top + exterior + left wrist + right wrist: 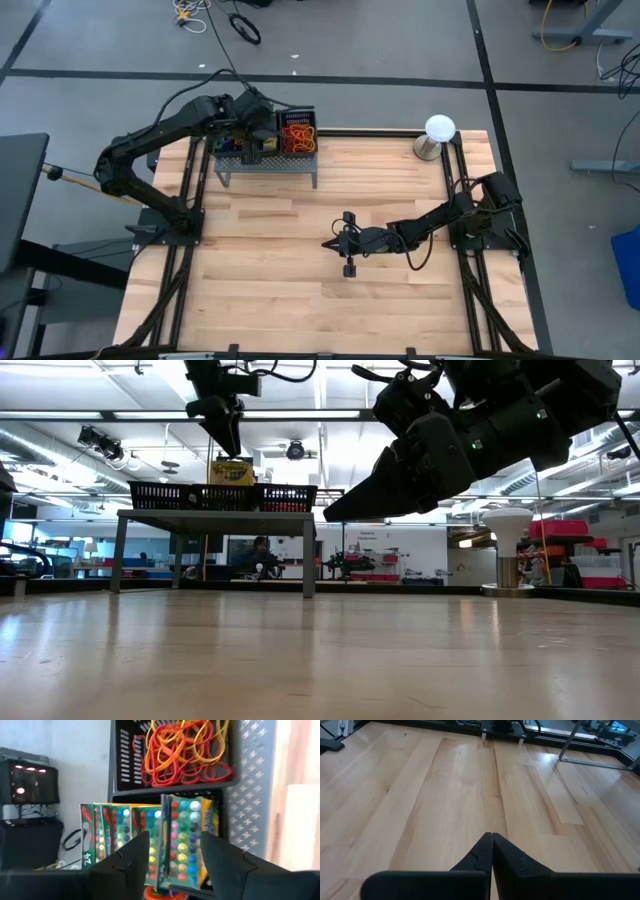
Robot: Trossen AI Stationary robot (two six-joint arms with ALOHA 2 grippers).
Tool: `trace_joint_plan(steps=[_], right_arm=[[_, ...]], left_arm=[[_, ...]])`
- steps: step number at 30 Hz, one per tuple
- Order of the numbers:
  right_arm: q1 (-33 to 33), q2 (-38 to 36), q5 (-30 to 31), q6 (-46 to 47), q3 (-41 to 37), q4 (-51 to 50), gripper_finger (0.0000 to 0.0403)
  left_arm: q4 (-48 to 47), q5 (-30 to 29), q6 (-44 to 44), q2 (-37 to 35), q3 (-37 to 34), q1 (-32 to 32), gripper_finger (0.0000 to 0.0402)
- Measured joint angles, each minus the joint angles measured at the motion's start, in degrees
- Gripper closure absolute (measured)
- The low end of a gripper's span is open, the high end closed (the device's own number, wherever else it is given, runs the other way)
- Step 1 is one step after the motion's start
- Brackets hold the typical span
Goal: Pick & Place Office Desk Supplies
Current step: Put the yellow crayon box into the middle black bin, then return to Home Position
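Observation:
A black basket (262,140) sits on a grey metal stand (266,166) at the table's far edge, left of the middle. Its right compartment holds a tangle of red, orange and yellow rubber bands (182,750). Its middle compartment holds several yellow-and-green crayon boxes (185,840) standing upright side by side. My left gripper (175,837) hangs open just above these boxes, its fingers on either side of one box and apart from it; the low view shows it (225,432) over the box tops (231,470). My right gripper (491,840) is shut and empty, low over the middle of the table (333,243).
A white ball on a metal base (438,135) stands at the table's far right corner. Black frame rails (185,250) run along the table's left and right sides. Bare wooden tabletop (300,290) lies in front of the stand and around my right gripper.

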Motion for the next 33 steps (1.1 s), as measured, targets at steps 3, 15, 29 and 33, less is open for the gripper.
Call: trace_joint_plan(steps=[3, 15, 29, 33], right_arm=[[0.00, -1.25, -1.49, -2.21, 0.00, -1.78, 0.0393], [-5.47, -10.70, -5.98, -7.13, -9.81, 2.07, 0.0400], [-10.08, -27.47, -6.00, -4.51, -29.27, 11.37, 0.0401], [-12.07, -34.79, -7.01, -4.10, -34.68, 11.47, 0.0401]], left_arm=[[-1.78, 3.06, -3.51, -2.29, 0.00, -1.66, 0.0242], [32.08, 21.36, -14.58, -17.93, -24.45, -13.35, 0.0394], [89.87, 21.49, -19.61, -23.02, -62.69, -16.83, 0.0394], [93.63, 23.56, -21.07, -25.52, -67.40, -16.81, 0.0394]])
